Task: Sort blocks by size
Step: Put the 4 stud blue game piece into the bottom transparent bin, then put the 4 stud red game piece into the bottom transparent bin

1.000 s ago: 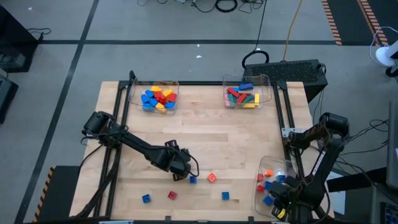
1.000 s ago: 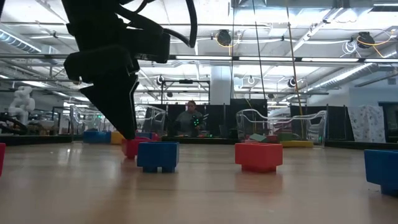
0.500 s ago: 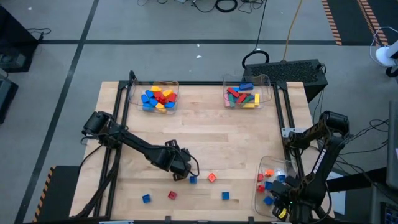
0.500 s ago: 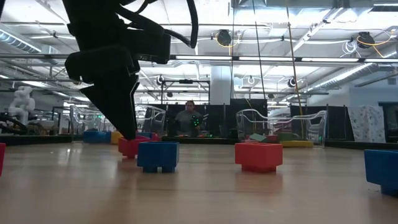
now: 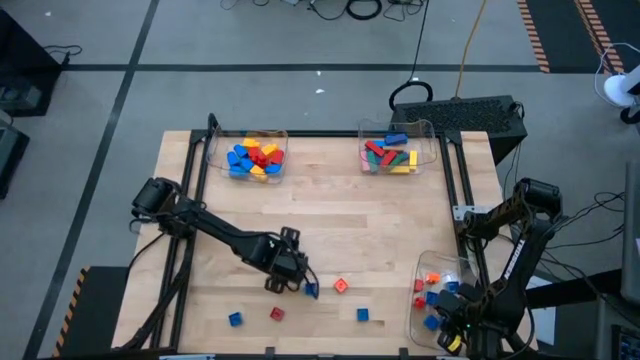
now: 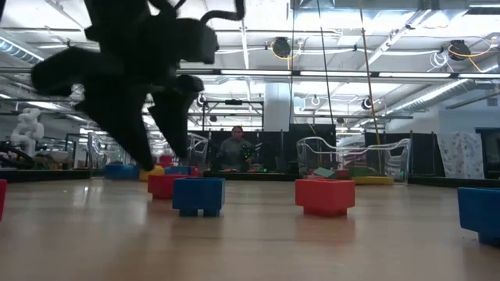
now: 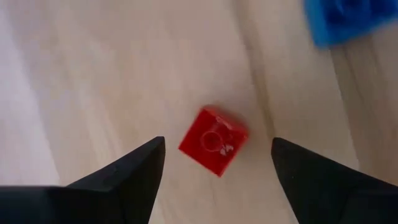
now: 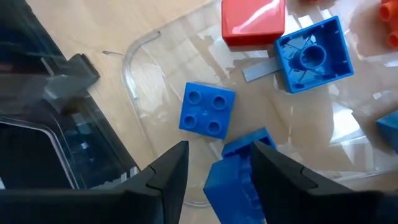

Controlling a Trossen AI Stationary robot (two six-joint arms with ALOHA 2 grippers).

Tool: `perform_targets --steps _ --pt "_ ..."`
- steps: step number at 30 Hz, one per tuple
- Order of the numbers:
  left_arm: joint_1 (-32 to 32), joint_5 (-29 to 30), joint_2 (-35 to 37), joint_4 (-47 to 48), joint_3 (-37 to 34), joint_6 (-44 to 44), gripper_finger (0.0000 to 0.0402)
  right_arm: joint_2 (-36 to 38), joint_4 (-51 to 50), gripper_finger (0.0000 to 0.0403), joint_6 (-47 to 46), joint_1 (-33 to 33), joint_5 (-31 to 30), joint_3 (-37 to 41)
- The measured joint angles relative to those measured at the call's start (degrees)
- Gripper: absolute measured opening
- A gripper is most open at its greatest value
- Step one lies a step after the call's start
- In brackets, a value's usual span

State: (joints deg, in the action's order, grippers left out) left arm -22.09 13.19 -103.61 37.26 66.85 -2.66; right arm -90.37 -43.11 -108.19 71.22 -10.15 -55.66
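Note:
A small red block lies on the table between and below the spread fingers of my left gripper, which is open and points down; the arm hides it in the high view. It shows under the fingertips in the low view, behind a blue block. More blocks lie nearby: blue, red, red and two more blue ones. At the near right, my right gripper is part open above a blue block over a clear tray. My right gripper does not hold the blue block; a gap shows between the block and one finger. The fingers point down from above. The block sits over the tray's floor; whether its underside touches the tray does not show.
The near-right tray holds a blue four-stud block, an upturned blue block and a red one. Two more clear trays of blocks stand at the far edge. Bare wood lies in the table's middle.
My left gripper has rolled about its own axis while staying over the same spot. In the low view its fingers, earlier one dark wedge, now stand apart side by side over the red block. The blocks have not moved.

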Motion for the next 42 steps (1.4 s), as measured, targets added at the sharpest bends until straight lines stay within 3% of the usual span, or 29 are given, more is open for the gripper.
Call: perform_targets --steps 3,7,15,20,24,34,37,42 --pt "-0.02 -1.02 -1.37 -1.3 0.0 10.05 0.0295 0.02 0.13 0.0155 0.01 0.0 -0.07 0.0" --pt "0.5 -0.95 -3.28 -1.33 0.0 15.88 0.0295 0.04 0.33 0.0155 -0.32 0.0 -0.27 0.0" --pt "2.37 -1.99 -5.5 -0.92 0.26 14.7 0.0287 0.04 0.28 0.0155 -0.45 -0.02 -0.38 0.0" --pt "2.75 -3.78 -5.56 -0.79 0.17 9.44 0.022 0.04 0.28 0.0155 -0.71 -0.02 -1.87 0.0" --pt "3.09 -5.19 -5.64 -1.3 0.11 5.24 0.0141 0.03 0.26 0.0155 0.07 -0.02 -11.2 0.0" --pt "4.23 -0.81 -6.21 -14.13 2.51 -2.82 0.0141 -0.13 2.11 0.0155 17.53 -1.56 -50.97 0.0" --pt "3.37 4.96 -6.1 -20.92 3.29 0.1 0.0141 -0.11 3.01 0.0155 17.16 -4.67 -55.78 0.0" --pt "1.42 16.13 -6.03 -36.5 3.87 9.27 0.0141 -0.11 7.09 0.0155 16.81 -11.34 -55.91 0.02"
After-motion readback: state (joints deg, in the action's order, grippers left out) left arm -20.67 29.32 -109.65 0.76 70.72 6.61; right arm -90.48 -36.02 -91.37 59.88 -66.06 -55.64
